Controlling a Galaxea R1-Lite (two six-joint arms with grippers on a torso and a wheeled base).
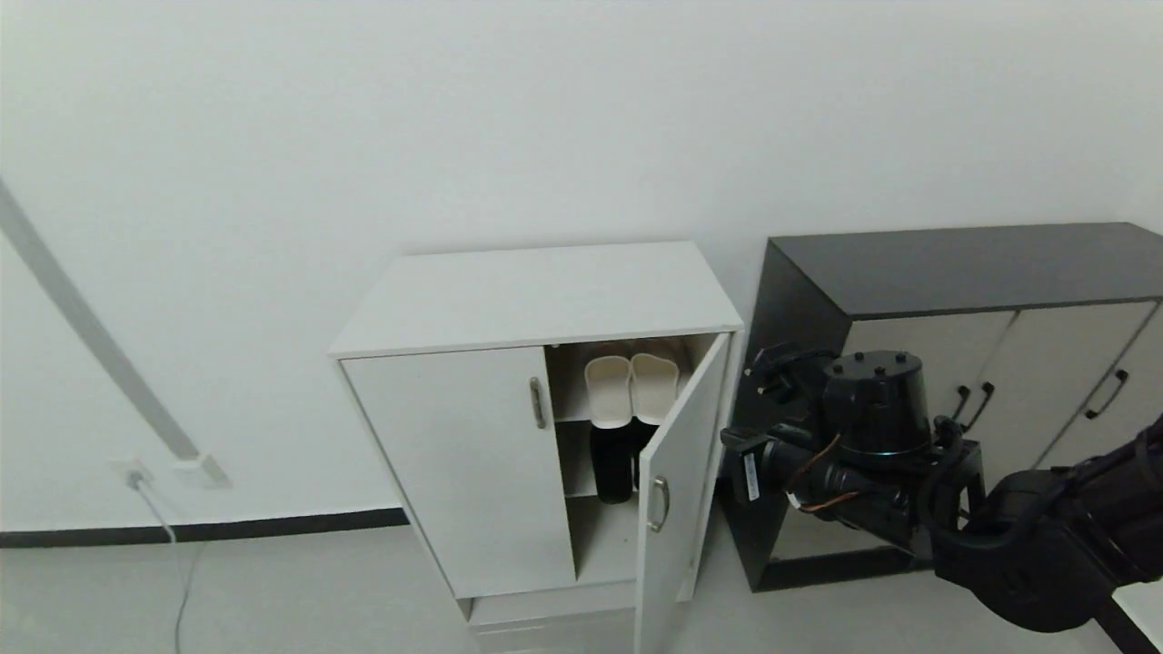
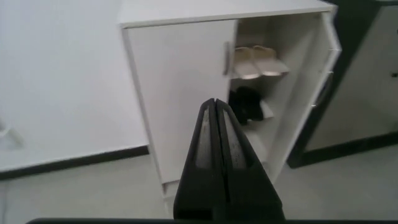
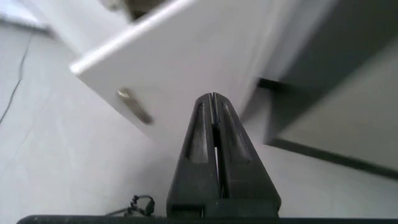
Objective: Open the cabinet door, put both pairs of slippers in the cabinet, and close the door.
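Note:
The white cabinet (image 1: 545, 300) has its left door (image 1: 454, 463) closed and its right door (image 1: 681, 490) swung partly open. Inside, a cream pair of slippers (image 1: 631, 386) lies on the upper shelf and a black pair (image 1: 613, 463) on the shelf below. Both pairs also appear in the left wrist view, cream (image 2: 258, 61) above black (image 2: 247, 104). My right gripper (image 3: 214, 98) is shut and empty, its tips at the outer face of the open door (image 3: 186, 56), beside the handle (image 3: 134, 106). My left gripper (image 2: 215, 102) is shut, empty, and held back from the cabinet front.
A dark cabinet (image 1: 954, 272) with pale doors stands close against the white cabinet's right side, behind the open door. A wall socket with a hanging cable (image 1: 136, 472) is at the far left. Bare grey floor (image 1: 300, 590) lies in front.

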